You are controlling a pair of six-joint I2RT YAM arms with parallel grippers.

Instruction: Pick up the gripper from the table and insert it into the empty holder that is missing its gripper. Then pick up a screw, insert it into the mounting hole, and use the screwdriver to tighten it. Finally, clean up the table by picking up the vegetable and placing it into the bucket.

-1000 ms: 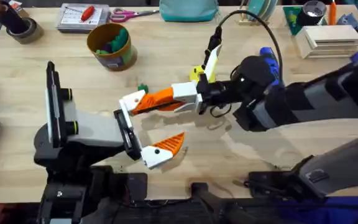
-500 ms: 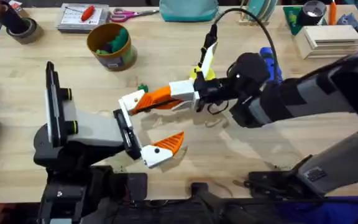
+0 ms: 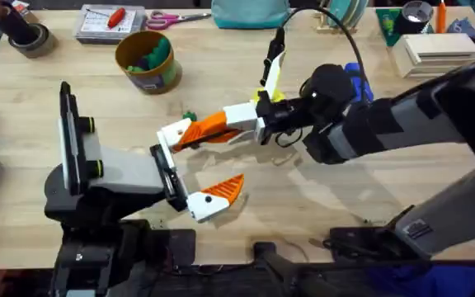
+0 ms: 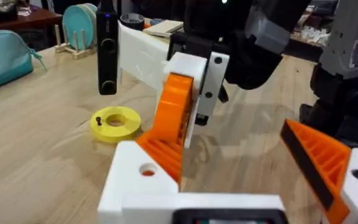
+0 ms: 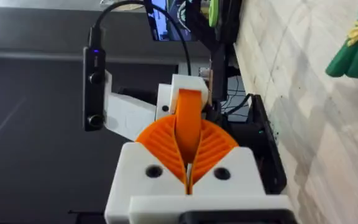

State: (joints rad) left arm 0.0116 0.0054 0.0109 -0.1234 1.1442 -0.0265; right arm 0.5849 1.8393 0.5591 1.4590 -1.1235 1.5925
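Note:
The orange gripper [image 3: 214, 125] is pinched between my right gripper's [image 3: 221, 128] orange pads, which are shut on it. Its tip sits at the empty holder [image 3: 170, 136], the far white finger of my left gripper [image 3: 198, 165]. The left jaws stand wide open, and the near finger carries its own orange pad [image 3: 225, 190]. In the left wrist view the gripper [image 4: 176, 115] leans into the holder [image 4: 143, 177]. The right wrist view looks along the gripper [image 5: 189, 121] towards the holder [image 5: 188, 84]. The vegetable [image 3: 190, 116] lies just beyond them. Behind the right arm, the blue screwdriver [image 3: 355, 76] is partly hidden. The bucket [image 3: 147, 59] stands at the back left.
A yellow ring [image 3: 262, 97] lies beside the right wrist. Along the back edge are a tape roll [image 3: 27, 37], a tray with a red-handled tool [image 3: 110, 21], scissors [image 3: 171, 16], a teal pouch [image 3: 250, 12] and a white box [image 3: 435, 49].
The right arm has shifted slightly left and toward the back, its wrist camera tilting more upright. The orange gripper stays at the holder. The left arm has not moved.

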